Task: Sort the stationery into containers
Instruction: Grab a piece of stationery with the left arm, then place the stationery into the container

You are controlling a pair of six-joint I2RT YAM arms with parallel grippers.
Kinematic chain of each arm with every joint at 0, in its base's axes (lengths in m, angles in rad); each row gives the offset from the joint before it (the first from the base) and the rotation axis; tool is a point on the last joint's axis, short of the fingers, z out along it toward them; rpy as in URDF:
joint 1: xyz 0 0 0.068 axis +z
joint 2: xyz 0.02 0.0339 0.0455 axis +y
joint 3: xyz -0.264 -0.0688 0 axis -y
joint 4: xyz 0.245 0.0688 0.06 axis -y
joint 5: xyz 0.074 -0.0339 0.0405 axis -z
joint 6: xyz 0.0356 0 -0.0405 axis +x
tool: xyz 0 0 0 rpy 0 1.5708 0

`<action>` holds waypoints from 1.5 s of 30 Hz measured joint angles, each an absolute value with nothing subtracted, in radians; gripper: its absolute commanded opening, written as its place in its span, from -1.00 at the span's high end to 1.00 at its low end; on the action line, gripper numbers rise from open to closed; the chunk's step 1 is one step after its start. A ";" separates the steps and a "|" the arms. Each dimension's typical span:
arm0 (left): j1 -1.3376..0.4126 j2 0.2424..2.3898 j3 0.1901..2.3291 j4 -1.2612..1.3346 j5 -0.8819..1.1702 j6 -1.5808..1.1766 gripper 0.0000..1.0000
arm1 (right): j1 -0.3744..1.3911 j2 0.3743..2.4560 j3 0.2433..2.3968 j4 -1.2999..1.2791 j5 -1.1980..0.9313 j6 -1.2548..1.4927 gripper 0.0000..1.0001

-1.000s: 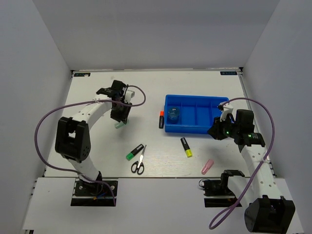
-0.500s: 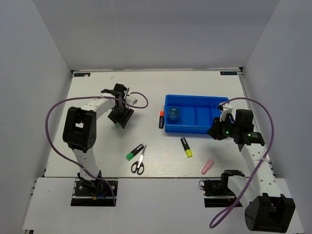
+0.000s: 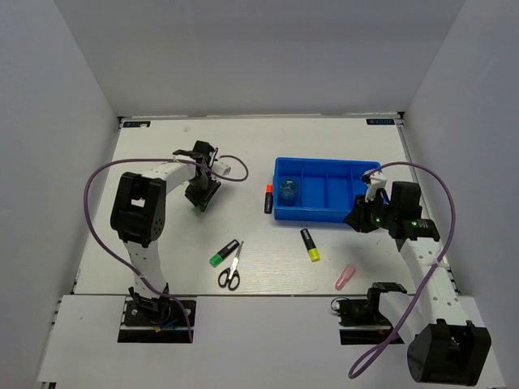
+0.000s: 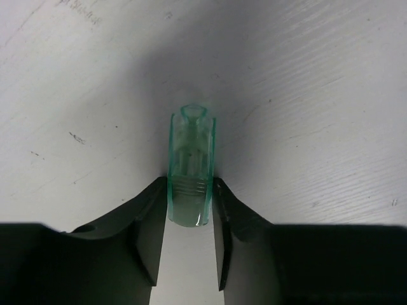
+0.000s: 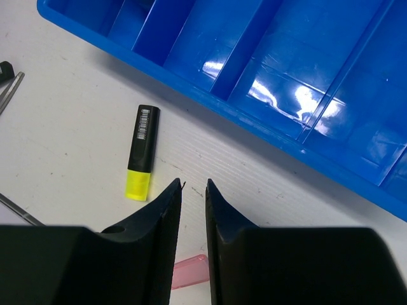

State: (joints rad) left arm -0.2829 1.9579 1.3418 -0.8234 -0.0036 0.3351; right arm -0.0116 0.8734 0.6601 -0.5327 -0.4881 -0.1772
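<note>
My left gripper (image 3: 199,199) is shut on the pale green highlighter (image 4: 191,171), which sits between its fingertips (image 4: 190,183) at the table's left middle; I cannot tell if it is off the table. My right gripper (image 3: 358,220) is slightly open and empty, just in front of the blue tray (image 3: 324,214), and its tips (image 5: 193,185) hover over bare table. The yellow-capped highlighter (image 3: 310,244) (image 5: 142,152) and the pink one (image 3: 345,276) (image 5: 191,272) lie near it. The orange-capped highlighter (image 3: 268,197) lies by the tray's left end. The green-capped highlighter (image 3: 225,253) and the scissors (image 3: 231,269) lie at front centre.
The tray's ribbed compartments (image 5: 286,70) fill the top of the right wrist view. A small round bluish object (image 3: 289,190) sits in its leftmost compartment. White walls close in the table on the left, back and right. Purple cables loop from both arms.
My left arm has folded in, its elbow swinging right, while its gripper stayed at the pale green highlighter. The right arm has not moved.
</note>
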 measured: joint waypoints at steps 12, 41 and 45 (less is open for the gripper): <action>-0.317 1.924 1.364 -0.838 0.050 0.212 1.00 | -0.011 0.873 0.661 -0.533 -0.493 -0.193 -0.21; -0.801 2.256 1.911 -0.448 0.260 -0.601 -0.27 | -0.011 0.863 0.662 -0.495 -0.316 -0.146 -0.56; -0.802 2.256 1.948 -0.474 0.241 -0.591 -0.28 | -0.011 0.863 0.662 -0.498 -0.341 -0.166 -0.58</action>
State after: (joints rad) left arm -0.8017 2.2559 1.9480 -0.4740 0.2413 -0.5907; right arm -0.0109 0.8627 0.6624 -0.4980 -0.3412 -0.1661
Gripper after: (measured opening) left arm 0.662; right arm 0.789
